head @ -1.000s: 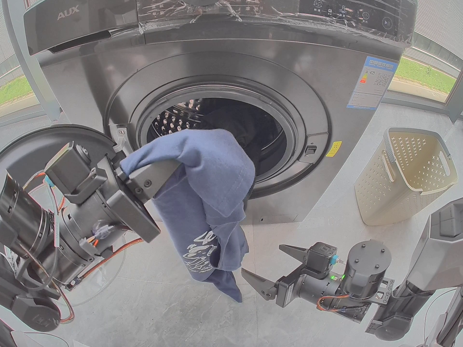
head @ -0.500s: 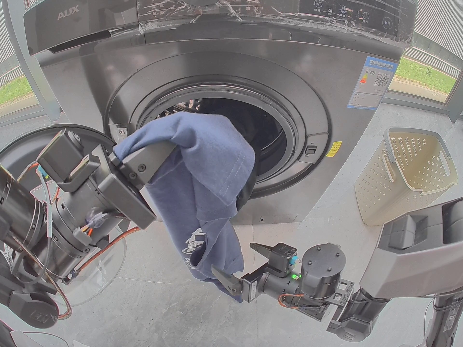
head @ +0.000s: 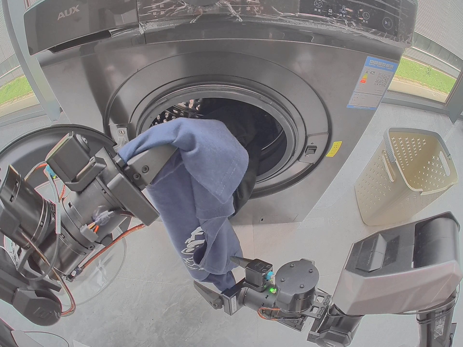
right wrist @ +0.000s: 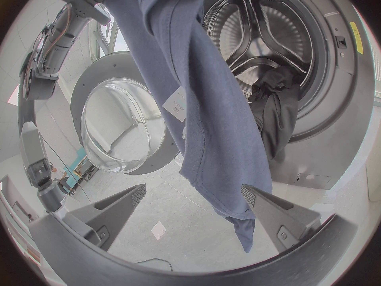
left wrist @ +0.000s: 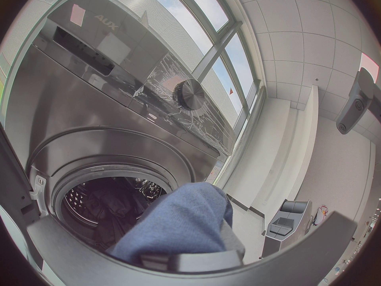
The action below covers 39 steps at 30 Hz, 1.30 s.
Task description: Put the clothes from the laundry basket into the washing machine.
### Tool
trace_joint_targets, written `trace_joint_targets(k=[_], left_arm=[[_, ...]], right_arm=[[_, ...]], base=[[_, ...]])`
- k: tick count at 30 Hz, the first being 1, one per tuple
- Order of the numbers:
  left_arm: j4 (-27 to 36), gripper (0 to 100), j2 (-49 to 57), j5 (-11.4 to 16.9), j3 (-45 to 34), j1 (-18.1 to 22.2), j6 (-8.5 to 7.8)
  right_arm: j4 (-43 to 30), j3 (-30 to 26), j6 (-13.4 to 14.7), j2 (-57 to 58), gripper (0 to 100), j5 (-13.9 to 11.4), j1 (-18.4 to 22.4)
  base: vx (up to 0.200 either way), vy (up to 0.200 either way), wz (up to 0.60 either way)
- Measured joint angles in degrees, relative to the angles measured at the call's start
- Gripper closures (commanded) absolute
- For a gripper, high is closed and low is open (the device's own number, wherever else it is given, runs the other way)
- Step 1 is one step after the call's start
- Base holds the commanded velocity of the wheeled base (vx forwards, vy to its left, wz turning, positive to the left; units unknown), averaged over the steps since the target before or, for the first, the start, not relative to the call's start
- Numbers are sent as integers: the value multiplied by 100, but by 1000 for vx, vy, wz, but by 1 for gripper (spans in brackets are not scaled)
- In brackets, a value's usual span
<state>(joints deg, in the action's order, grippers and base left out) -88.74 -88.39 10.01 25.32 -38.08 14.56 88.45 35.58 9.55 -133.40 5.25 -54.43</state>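
Pale grey floor tiles (head: 144,309) run under everything, smooth and faintly glossy, with window glass and a strip of grass behind. At the left the round, glass-centred door (right wrist: 119,128) stands swung open. My left gripper (head: 166,157) is in front of the opening, jaws closed on the blue T-shirt (head: 207,169). The soft knit with a white print drapes over the jaws and hangs toward the floor, not yet inside. Behind it stands the washing machine (head: 217,59), dark brushed metal with crinkled film over its panel. In the steel drum (right wrist: 258,24) lies a black garment (right wrist: 274,112), one fold spilling over the rim. Lower down, my right gripper (right wrist: 190,189) is spread wide and holds nothing; the shirt's hem hangs between its ribbed fingers (right wrist: 119,203). At the right, on the floor beside the machine, the cream plastic laundry basket (head: 410,174) stands upright, its walls pierced with small crosses.
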Motion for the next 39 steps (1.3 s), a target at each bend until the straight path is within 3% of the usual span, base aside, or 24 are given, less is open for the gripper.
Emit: trace_joint_targets(k=[11,23,24,33,39], left_arm=[[-2,100,-22,0,9,5,0],[0,100,-22,9,9,2,0],[0,100,-22,9,9,2,2],[0,100,-20,11,4,2,0],[-2,100,-22,11,-10,11,0]], right_arm=[[-10,1001,-297,-697,0,-228,352],[-54,1935,-325,-1298,0,-208,662],[-51,1965,-323,-1318,100,-200,689],[-10,2048,-290,-1342,100,-178,774],[-10,1698,-263,-1073,100,-173,777]], base=[[0,0,0],[0,0,0],[0,0,0],[0,0,0],[0,0,0]])
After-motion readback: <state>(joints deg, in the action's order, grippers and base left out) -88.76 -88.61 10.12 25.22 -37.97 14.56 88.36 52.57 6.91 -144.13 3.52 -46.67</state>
